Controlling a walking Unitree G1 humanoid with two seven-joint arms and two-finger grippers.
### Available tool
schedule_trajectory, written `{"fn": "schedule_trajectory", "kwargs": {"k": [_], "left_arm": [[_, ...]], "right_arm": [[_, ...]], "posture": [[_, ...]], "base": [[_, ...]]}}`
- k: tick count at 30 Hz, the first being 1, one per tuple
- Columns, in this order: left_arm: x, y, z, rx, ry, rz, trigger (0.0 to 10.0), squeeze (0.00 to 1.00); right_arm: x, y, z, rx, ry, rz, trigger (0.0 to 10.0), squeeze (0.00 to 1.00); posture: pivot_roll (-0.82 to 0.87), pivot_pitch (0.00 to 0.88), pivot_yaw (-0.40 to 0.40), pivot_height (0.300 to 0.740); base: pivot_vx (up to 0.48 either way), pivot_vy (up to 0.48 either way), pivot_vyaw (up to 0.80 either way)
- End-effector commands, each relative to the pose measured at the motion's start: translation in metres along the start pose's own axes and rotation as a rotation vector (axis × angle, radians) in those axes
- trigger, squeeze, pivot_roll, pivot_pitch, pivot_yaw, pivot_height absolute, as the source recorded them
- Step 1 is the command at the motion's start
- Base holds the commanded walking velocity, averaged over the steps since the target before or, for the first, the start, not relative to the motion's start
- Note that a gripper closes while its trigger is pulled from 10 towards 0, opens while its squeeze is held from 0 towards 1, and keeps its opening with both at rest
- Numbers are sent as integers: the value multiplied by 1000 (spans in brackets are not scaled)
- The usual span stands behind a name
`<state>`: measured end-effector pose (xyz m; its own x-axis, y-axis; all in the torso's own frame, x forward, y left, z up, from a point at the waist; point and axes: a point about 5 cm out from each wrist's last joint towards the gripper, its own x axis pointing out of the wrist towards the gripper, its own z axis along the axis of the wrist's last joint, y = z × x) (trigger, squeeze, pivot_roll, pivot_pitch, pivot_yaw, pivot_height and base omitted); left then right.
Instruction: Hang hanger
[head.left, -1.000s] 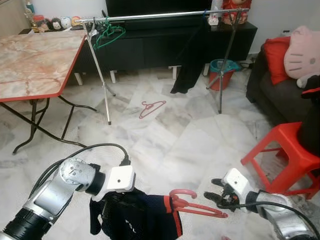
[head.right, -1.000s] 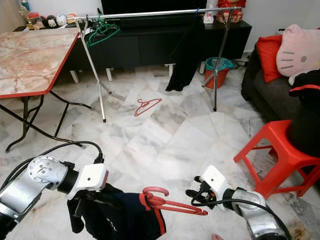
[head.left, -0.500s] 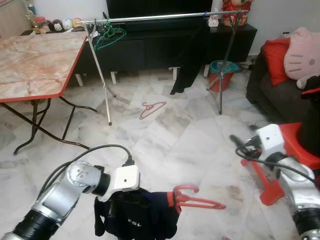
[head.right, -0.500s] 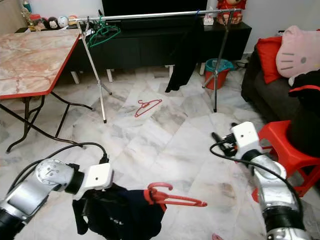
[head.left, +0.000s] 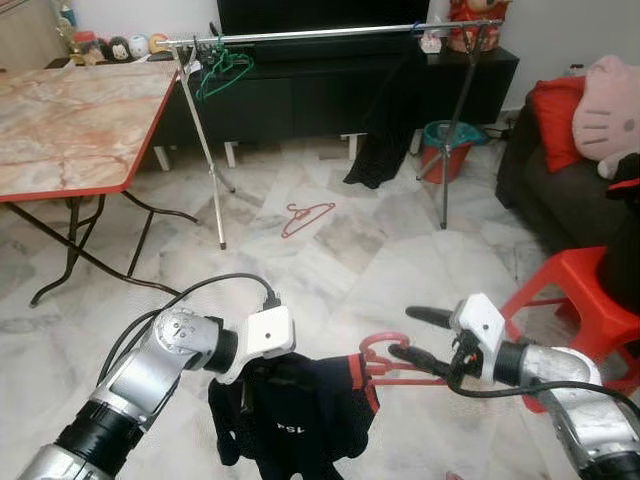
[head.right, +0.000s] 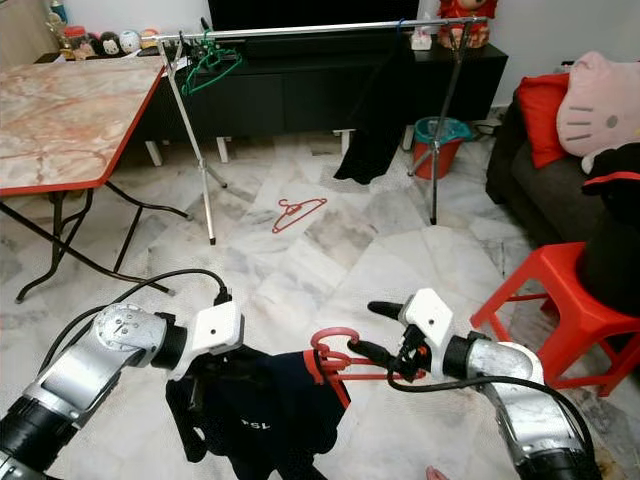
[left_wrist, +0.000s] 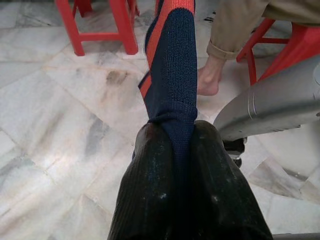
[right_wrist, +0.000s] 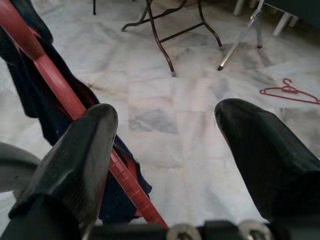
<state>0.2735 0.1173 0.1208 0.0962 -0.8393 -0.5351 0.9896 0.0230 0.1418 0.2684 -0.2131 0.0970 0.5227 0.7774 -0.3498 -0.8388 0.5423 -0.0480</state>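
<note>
Right gripper (head.left: 412, 336), fingers spread wide, reaches toward the red hanger (head.left: 385, 362); one finger (right_wrist: 80, 155) seems to touch the hanger's bar, though contact is hard to judge. Left gripper (left_wrist: 182, 165) is clamped on a navy garment with red trim (head.left: 300, 415), which hangs on that hanger low over the marble floor (head.left: 330, 270). Farther off stands a clothes rail (head.left: 330, 33) with another red hanger (head.left: 305, 215) lying on the floor beneath it.

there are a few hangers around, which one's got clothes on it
The red hanger by the right gripper, carrying the navy garment pinched in the left gripper. The floor hanger and green hangers are bare.
</note>
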Motion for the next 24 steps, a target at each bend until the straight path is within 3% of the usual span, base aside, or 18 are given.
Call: {"fn": "schedule_trajectory", "kwargs": {"k": [1,5,11,24], "left_arm": [[2,3,6,39,-3,-12,10000,0],[5,3,6,52,8,-17,10000,0],[7,7,10,82,15,-27,10000,0],[8,27,27,120,-1,-40,10000,0]], "right_arm": [[-12,-7,9,-22,-16,-13,10000,0],[-21,-14,12,-30,-21,-26,10000,0],[-22,-8,14,-32,3,96,10000,0],[0,-4,12,-25,57,242,10000,0]], "posture": [[-206,0,23,740],[-196,0,15,740],[-181,0,-3,740],[-183,0,25,740]], "base": [[0,0,0],[0,0,0],[0,0,0],[0,0,0]]}}
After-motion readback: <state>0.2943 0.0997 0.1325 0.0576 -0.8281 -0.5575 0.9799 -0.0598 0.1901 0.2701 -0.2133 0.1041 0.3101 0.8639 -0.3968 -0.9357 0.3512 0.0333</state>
